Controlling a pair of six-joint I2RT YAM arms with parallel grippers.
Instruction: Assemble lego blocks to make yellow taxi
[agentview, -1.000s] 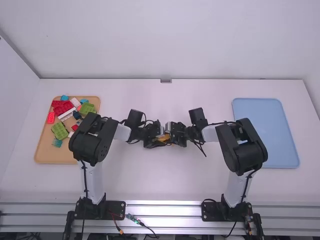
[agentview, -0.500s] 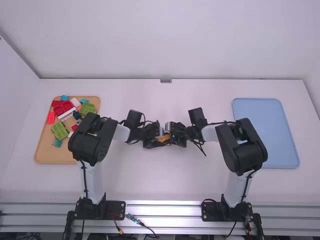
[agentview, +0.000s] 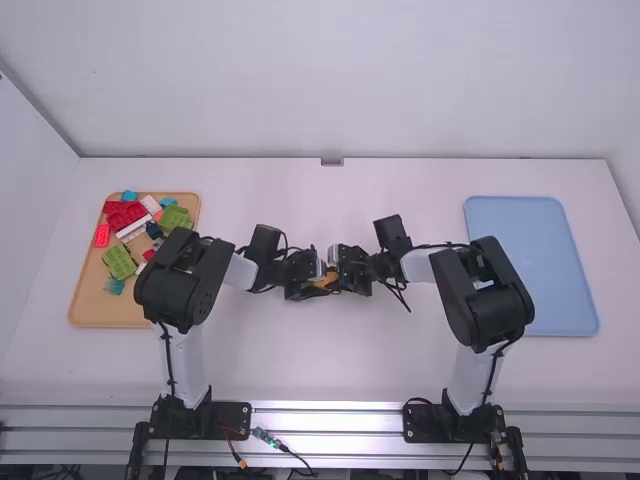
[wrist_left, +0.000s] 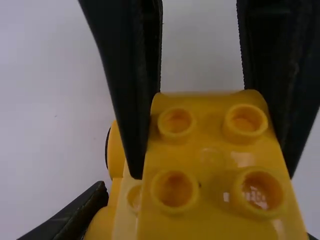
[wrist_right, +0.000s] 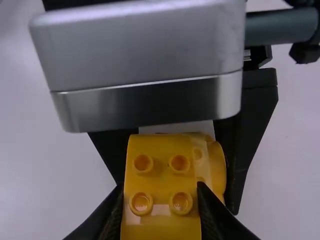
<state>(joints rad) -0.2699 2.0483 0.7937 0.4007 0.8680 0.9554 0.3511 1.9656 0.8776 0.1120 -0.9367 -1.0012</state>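
yellow blocks (wrist_left: 212, 155): moulded plastic, smooth, glossy, catching highlights. right gripper (agentview: 337, 268): smooth black fingers (wrist_left: 112, 55), matt with slight sheen. silver housing (wrist_right: 140, 65): satin, metal-looking. loose blocks (agentview: 120, 262): plastic. tan tray (agentview: 105, 312): smooth, matt. blue tray (agentview: 530, 265): plastic-looking, smooth, matt. table (agentview: 310, 360): white, smooth, matt. rails (agentview: 330, 418): bare metal, reflective. arm links (agentview: 185, 365): white, smooth, plastic-looking.

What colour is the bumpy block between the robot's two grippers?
The bumpy block is yellow; the left wrist view shows it best.
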